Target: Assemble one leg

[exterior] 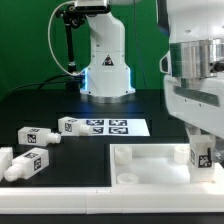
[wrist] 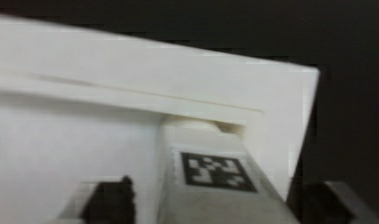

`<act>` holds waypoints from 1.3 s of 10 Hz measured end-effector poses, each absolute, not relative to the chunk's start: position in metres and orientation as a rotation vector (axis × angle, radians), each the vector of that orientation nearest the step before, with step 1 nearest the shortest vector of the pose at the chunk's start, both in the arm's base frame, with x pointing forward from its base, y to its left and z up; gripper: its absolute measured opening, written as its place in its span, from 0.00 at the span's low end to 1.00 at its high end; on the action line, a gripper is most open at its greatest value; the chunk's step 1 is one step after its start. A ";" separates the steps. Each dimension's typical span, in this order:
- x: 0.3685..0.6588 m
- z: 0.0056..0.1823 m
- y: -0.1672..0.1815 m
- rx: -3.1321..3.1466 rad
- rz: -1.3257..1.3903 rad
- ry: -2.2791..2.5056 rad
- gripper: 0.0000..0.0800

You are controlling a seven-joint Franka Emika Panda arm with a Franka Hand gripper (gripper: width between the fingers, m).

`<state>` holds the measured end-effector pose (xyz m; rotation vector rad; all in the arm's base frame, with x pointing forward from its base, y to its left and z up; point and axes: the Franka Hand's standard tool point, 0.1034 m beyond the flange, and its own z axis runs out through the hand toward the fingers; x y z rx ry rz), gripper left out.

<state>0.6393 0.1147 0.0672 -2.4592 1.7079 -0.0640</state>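
Note:
One leg (exterior: 203, 155), a short white post with a square tag, stands upright at the corner of the flat white panel (exterior: 150, 162) on the exterior view's right. My gripper (exterior: 203, 143) hangs straight over it with a finger on each side. In the wrist view the leg (wrist: 218, 165) lies between the two dark fingers (wrist: 111, 200), its far end meeting the panel's raised rim (wrist: 150, 95). A strip of white shows between the leg and one finger, so the jaws stand open around it. Three more legs (exterior: 35, 137) (exterior: 72, 125) (exterior: 20, 163) lie on the left.
The marker board (exterior: 110, 127) lies flat in the middle of the black table. The arm's white base (exterior: 105, 60) stands behind it, in front of a green backdrop. The panel's near left corner socket (exterior: 122, 153) is open.

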 end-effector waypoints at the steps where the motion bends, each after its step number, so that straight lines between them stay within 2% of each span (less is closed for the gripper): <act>1: 0.640 0.066 0.111 -2.627 -0.099 1.436 0.71; 2: 0.639 0.066 0.112 -2.739 -0.109 1.229 0.71; 3: 0.638 0.065 0.113 -2.821 -0.120 1.048 0.80; 4: 0.638 0.065 0.112 -2.839 -0.124 1.003 0.81; 7: 0.639 0.066 0.109 -2.944 -0.147 0.714 0.81; 9: 0.645 0.069 0.106 -3.034 -0.219 0.352 0.81; 10: 0.645 0.068 0.106 -3.020 -0.213 0.433 0.81; 12: 0.645 0.068 0.106 -3.016 -0.213 0.455 0.50; 13: 0.645 0.068 0.106 -2.990 -0.207 0.573 0.50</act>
